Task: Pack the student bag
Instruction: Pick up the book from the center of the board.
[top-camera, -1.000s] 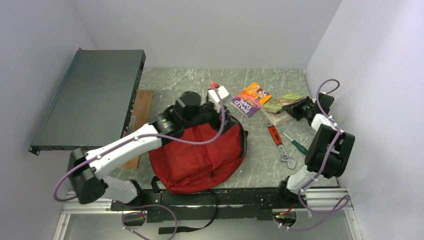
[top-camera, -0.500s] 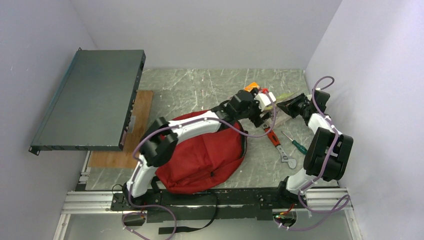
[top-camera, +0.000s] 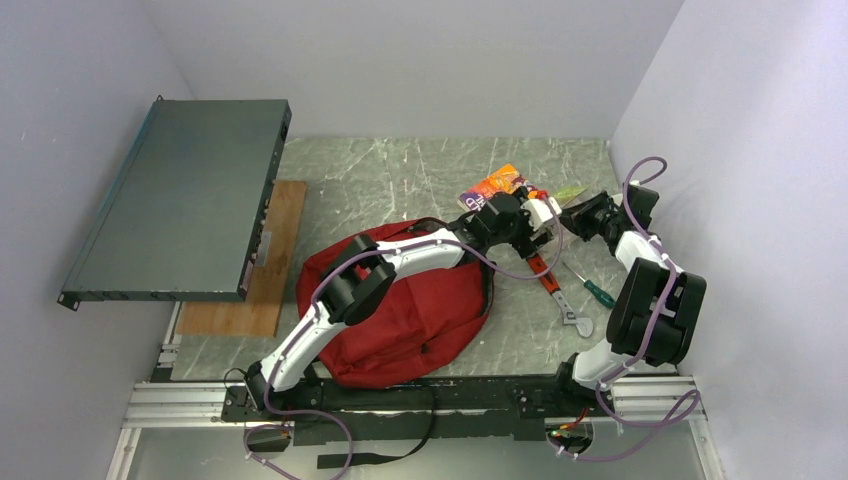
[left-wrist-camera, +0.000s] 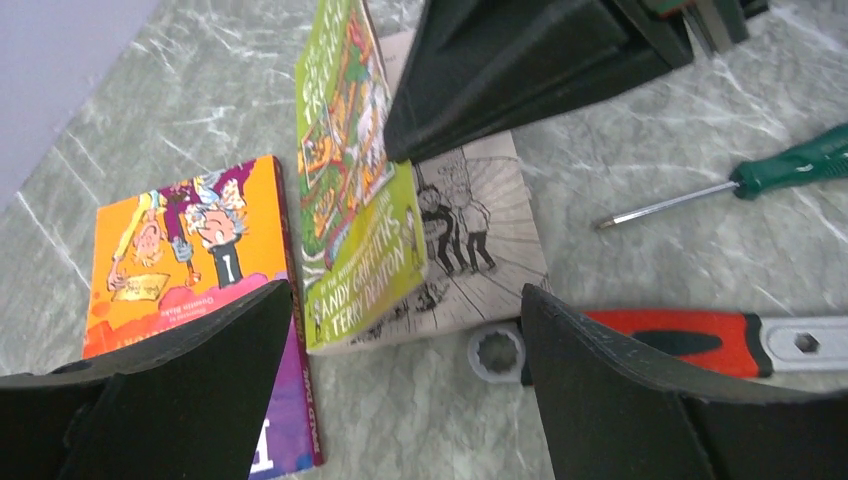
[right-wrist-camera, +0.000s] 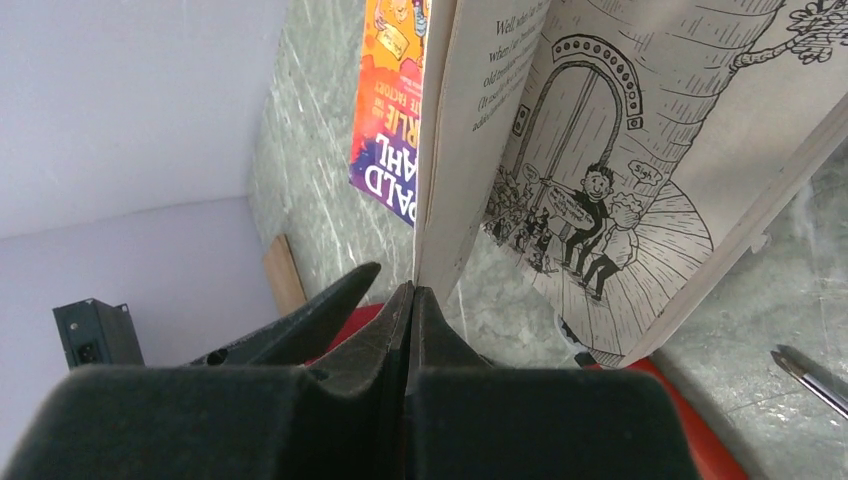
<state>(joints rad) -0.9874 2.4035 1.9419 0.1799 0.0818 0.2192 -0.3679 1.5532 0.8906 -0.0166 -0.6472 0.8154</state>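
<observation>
While the right hand (right-wrist-camera: 412, 292) clamps the green book (left-wrist-camera: 352, 200), the spread left hand (left-wrist-camera: 400, 312) has arrived.

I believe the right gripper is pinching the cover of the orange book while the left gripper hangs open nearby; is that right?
Not quite: the right gripper is pinching the cover of the green book, as the left wrist view shows; the orange book lies flat beside it. The left gripper does hang open nearby.
</observation>
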